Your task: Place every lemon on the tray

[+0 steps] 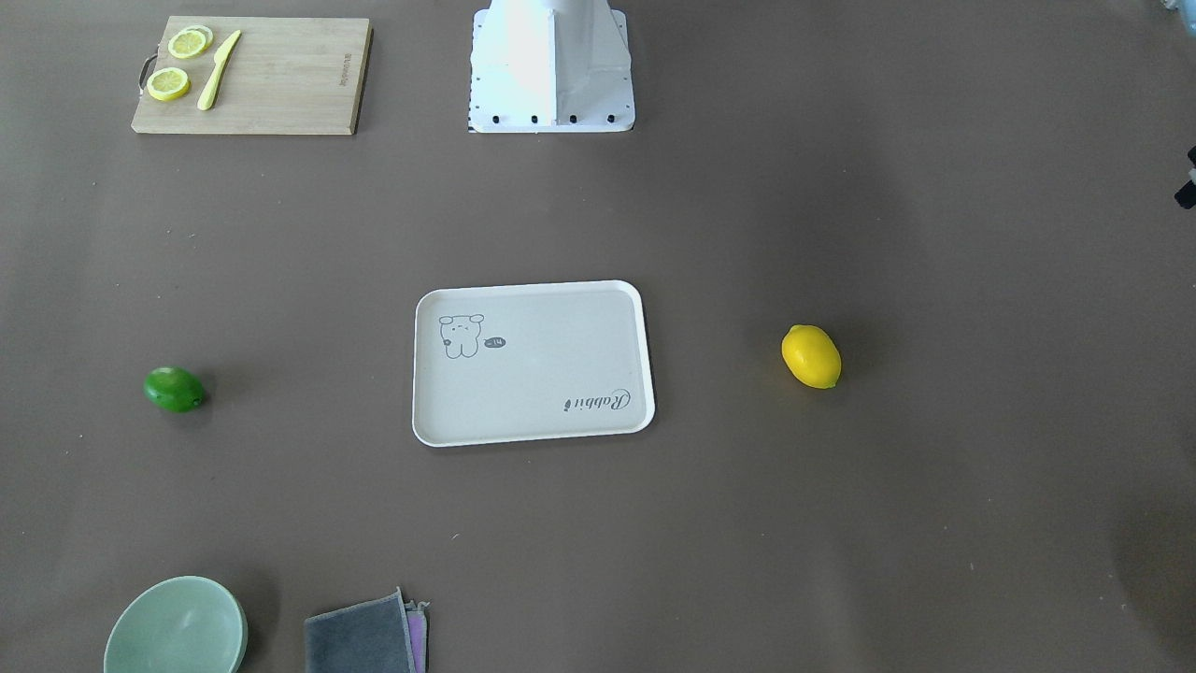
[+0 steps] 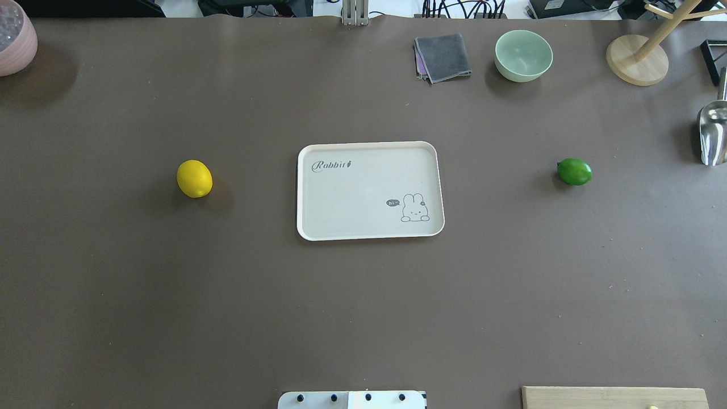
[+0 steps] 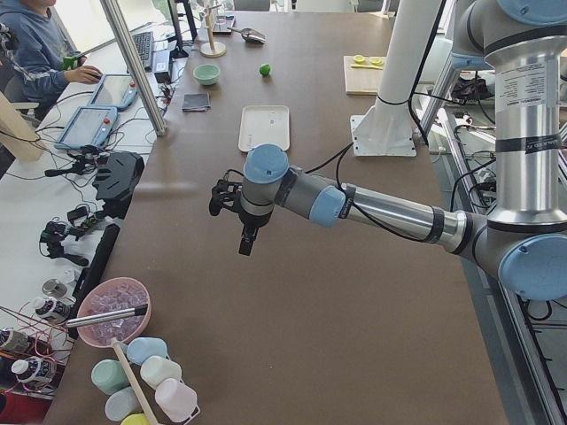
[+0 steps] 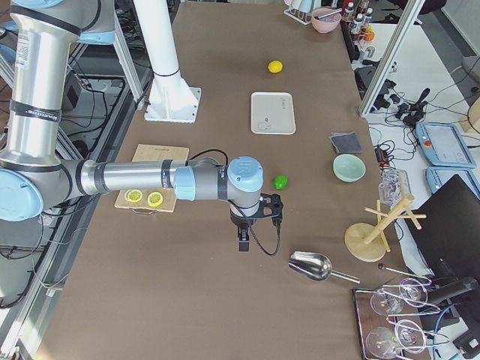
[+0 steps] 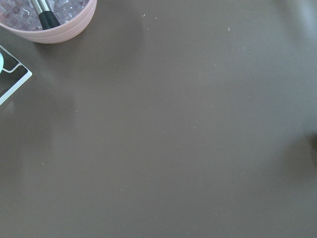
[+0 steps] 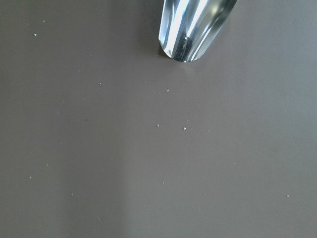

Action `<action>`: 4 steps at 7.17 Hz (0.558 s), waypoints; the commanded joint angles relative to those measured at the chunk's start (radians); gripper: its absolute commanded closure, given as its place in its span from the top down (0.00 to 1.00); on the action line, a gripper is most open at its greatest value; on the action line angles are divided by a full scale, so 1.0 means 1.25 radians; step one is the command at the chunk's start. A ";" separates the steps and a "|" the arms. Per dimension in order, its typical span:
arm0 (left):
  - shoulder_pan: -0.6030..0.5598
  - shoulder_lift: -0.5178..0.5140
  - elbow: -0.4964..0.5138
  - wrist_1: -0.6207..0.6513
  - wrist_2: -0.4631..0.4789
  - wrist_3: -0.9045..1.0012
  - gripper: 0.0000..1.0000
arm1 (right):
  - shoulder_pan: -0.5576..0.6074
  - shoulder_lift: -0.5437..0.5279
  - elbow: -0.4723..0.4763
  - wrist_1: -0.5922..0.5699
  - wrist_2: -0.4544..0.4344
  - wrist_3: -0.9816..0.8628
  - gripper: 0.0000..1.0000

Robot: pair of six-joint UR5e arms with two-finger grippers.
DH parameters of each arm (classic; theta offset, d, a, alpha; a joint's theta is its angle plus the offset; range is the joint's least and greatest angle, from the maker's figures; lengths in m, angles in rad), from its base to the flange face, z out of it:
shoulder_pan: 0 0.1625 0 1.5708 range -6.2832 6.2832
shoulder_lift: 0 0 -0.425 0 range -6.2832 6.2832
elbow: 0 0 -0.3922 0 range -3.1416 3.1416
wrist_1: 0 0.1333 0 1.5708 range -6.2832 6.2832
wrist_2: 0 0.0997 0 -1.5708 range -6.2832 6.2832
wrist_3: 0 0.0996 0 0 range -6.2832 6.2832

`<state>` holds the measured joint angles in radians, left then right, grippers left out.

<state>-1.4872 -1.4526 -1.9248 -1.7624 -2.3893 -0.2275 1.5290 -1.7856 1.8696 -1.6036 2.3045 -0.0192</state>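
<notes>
The yellow lemon (image 2: 194,178) lies on the brown table left of the tray (image 2: 352,193) in the overhead view, also seen from the front (image 1: 811,356). The green lemon (image 2: 574,171) lies to the tray's right, and shows in the front view too (image 1: 174,389). The off-white tray (image 1: 551,374) is bare. My left gripper (image 3: 246,241) hangs over the table's left end, far from the yellow lemon. My right gripper (image 4: 244,241) hangs near the green lemon (image 4: 280,181), short of it. I cannot tell whether either is open or shut.
A wooden cutting board (image 1: 280,79) with lemon slices and a knife lies near the robot base (image 1: 551,65). A green bowl (image 2: 523,55) and grey cloth (image 2: 443,57) sit at the far edge, right of centre; a wooden stand (image 2: 636,59) and metal scoop (image 2: 713,133) sit far right. A pink bowl (image 2: 14,37) stands far left.
</notes>
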 commanded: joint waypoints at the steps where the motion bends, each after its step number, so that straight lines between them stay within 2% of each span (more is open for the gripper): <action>1: -0.002 0.006 -0.017 -0.005 -0.002 -0.001 0.98 | 0.002 0.000 0.017 0.000 -0.006 -0.007 1.00; 4: -0.001 -0.001 0.005 -0.014 0.018 -0.058 0.98 | 0.000 -0.001 0.019 0.000 -0.010 -0.013 1.00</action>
<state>-1.4893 -1.4508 -1.9234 -1.7676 -2.3711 -0.2569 1.5307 -1.7858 1.8908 -1.6030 2.2996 -0.0296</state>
